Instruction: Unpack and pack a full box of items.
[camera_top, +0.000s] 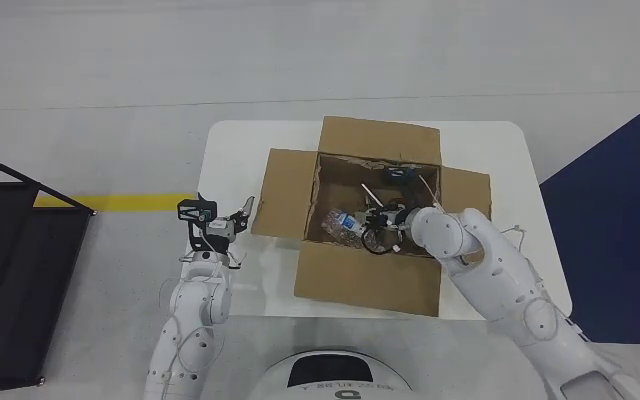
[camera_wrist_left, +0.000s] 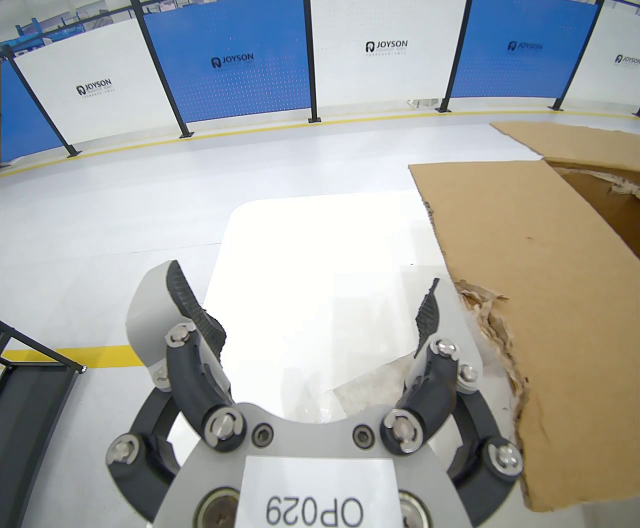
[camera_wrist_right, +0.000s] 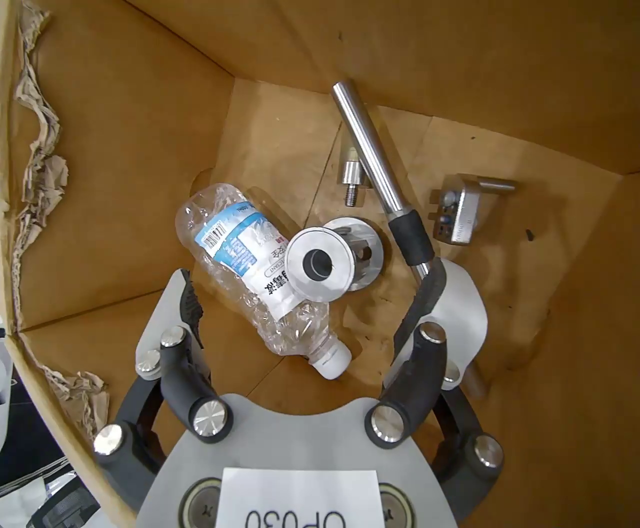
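An open cardboard box (camera_top: 366, 276) stands on the white table (camera_top: 232, 290) with its flaps spread. My right gripper (camera_wrist_right: 312, 280) hangs open inside it, just above a crushed clear plastic bottle (camera_wrist_right: 240, 250) and a round metal flange (camera_wrist_right: 320, 262) that lies against the bottle. A steel rod with a black grip (camera_wrist_right: 372, 155), a small threaded stud (camera_wrist_right: 351, 175) and a metal block (camera_wrist_right: 457, 212) also lie on the box floor. My left gripper (camera_wrist_left: 305, 290) is open over the table left of the box, holding nothing.
The box's left flap (camera_wrist_left: 530, 280) lies close beside my left gripper, its torn edge toward it. A black rack (camera_top: 30, 280) stands on the floor left of the table. Bare table shows left of the box.
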